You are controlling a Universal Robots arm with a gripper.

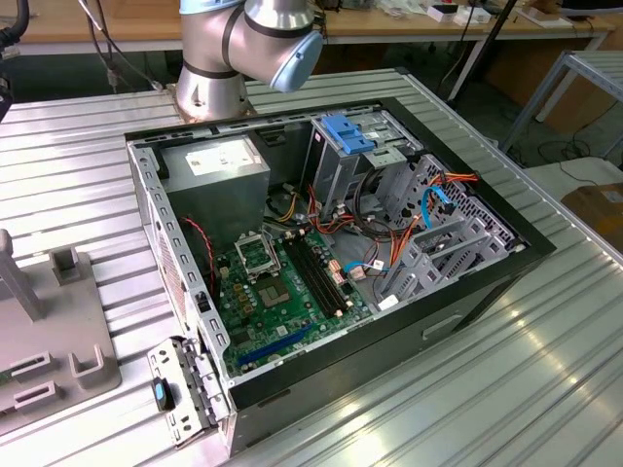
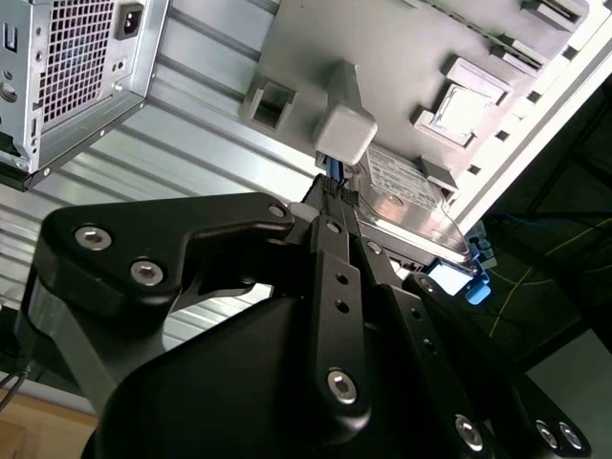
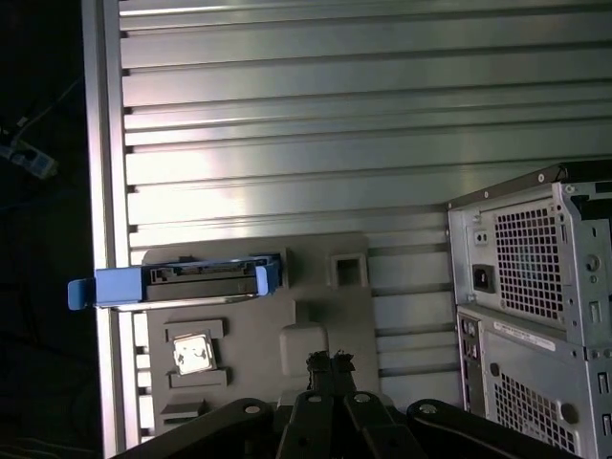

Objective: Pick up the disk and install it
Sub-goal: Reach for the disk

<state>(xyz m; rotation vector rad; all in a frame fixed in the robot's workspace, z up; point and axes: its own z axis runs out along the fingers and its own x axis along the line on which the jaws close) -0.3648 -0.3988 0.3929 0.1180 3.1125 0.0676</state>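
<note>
— One disk (image 3: 201, 280), set on edge in the grey fixture (image 3: 316, 263) on the tabletop (image 3: 335, 143), beside the computer case (image 3: 535, 287).
— And the end effector (image 3: 330, 361)?
— Clenched on nothing, fingertips (image 2: 335, 196) pressed together, hovering over the fixture near its raised block (image 2: 346, 134), close to the disk's blue rail.

Ribbed metal table (image 1: 545, 375): computer case (image 1: 389, 336), grey fixture (image 1: 58, 336)

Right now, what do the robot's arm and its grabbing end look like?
The arm is a fat silver-grey tube with a pale blue cap on one joint. The end effector is matte black: jointed links studded with silver screw heads.
</note>
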